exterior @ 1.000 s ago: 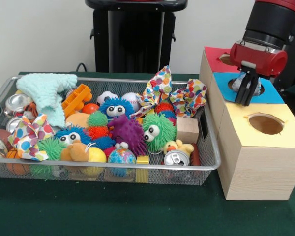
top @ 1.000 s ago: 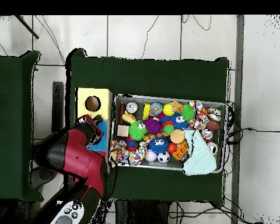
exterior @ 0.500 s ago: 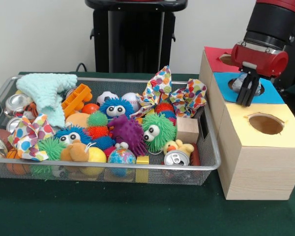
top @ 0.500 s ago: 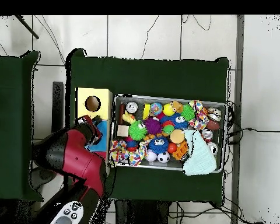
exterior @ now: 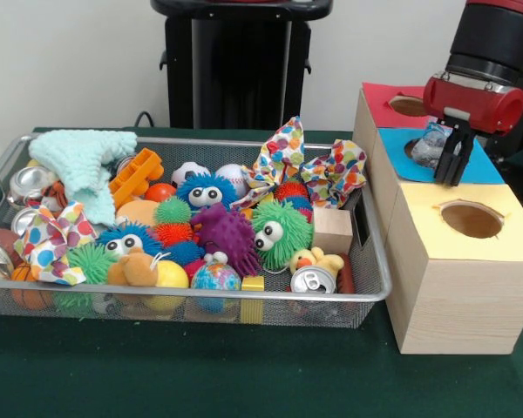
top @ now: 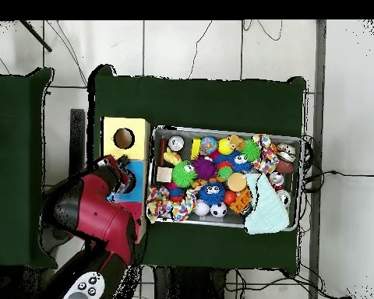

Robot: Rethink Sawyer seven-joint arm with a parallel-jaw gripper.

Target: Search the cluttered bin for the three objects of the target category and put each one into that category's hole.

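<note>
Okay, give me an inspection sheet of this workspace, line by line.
Surface: table under dark green cloth.
Job's things: wooden box with red, blue and yellow tops, each with a hole; a crumpled silvery object sits in the blue hole.
Clutter: wire bin full of fuzzy toys, balls, cans, spotted cloths.
Gripper: gripper above the blue section; shut.
Cables: wires on the tiled floor.
Surroundings: black stand behind the bin.

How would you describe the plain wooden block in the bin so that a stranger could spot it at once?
Find the wire bin and its end nearest the wooden box. There the wooden block sits beside the green fuzzy toy. It alone is a plain, unpainted cube.
</note>
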